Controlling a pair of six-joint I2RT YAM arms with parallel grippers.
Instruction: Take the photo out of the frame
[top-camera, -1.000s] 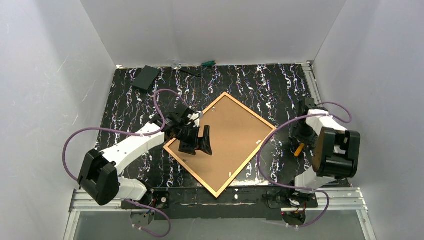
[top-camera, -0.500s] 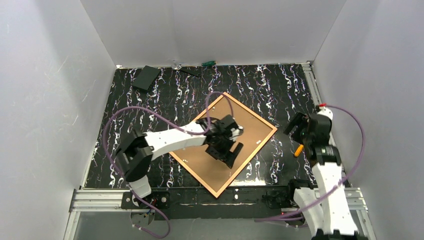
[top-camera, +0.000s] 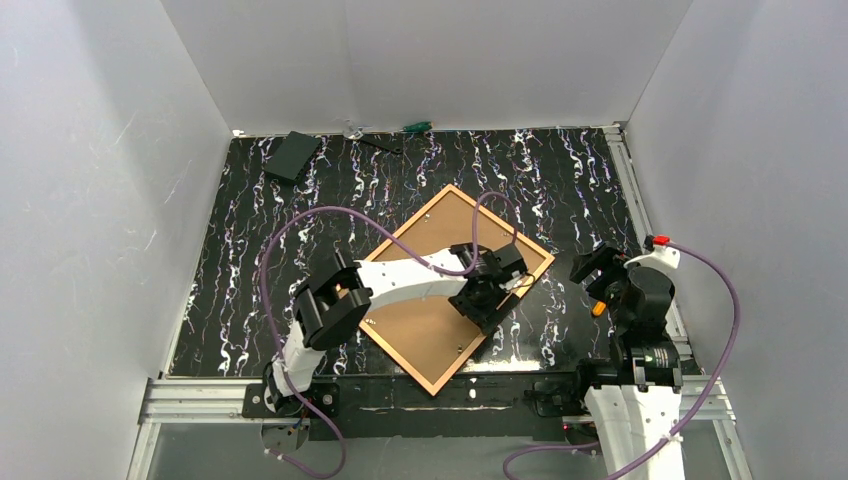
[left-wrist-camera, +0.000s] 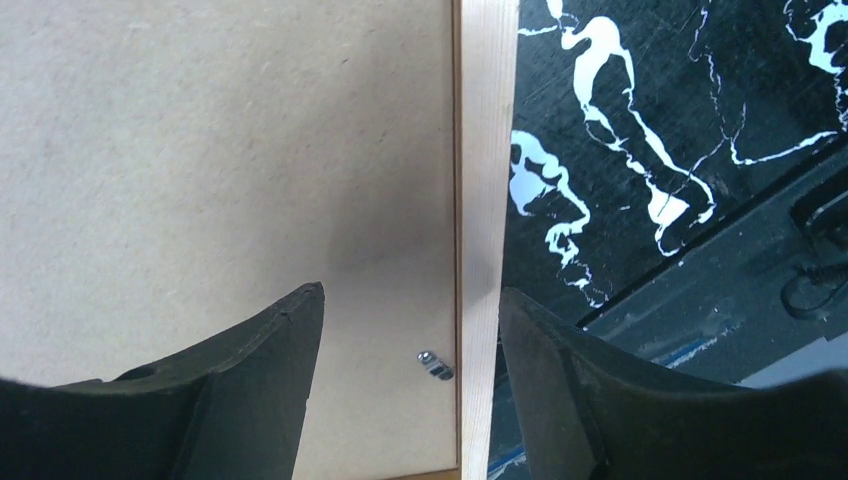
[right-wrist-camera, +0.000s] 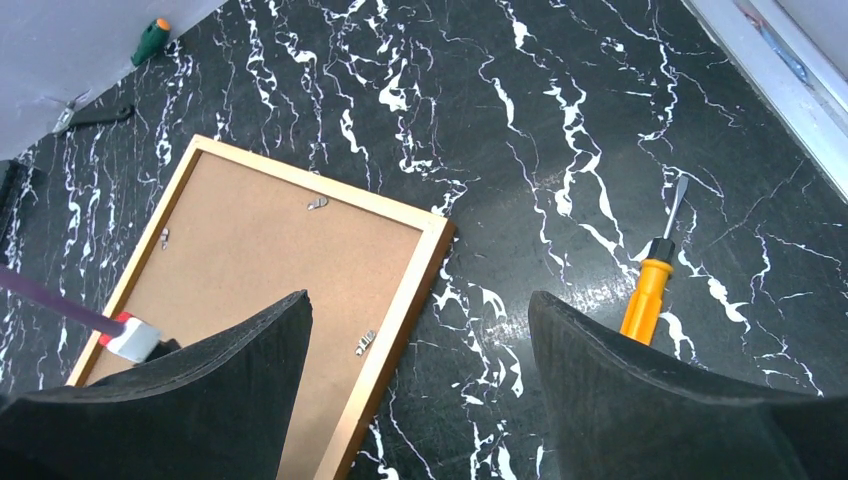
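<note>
Closest in, off the frame's near corner: the plain dark strip past the marbled table's front edge. Then the frame (top-camera: 460, 366) itself: lies flat and turned like a diamond, back side up. Inside it: the photo (top-camera: 420, 335), seated within the rails, plain brown board showing, picture side hidden. Over the frame's near-right rail: the left gripper (top-camera: 490, 300), reaching in across the board from the frame's left side. Fingers (left-wrist-camera: 270, 380) stand apart, one above the board, the other at the rail's outer edge, the pale rail in the gap between them; clamped on nothing, and cannot tell whether the tips touch wood. Just inside that same rail, on the board: a small metal clip (left-wrist-camera: 433, 364). Right of the frame's right corner, clear of it and above the table: the right gripper (top-camera: 597, 268), fingers spread wide with nothing between them. Beside it, also right of that corner: an orange-handled screwdriver (top-camera: 598, 303), flat on the table. Beyond the frame's far corner, against the back wall: a green-handled screwdriver (top-camera: 418, 126). Farther left of that far corner: a flat black box (top-camera: 292, 156).
</note>
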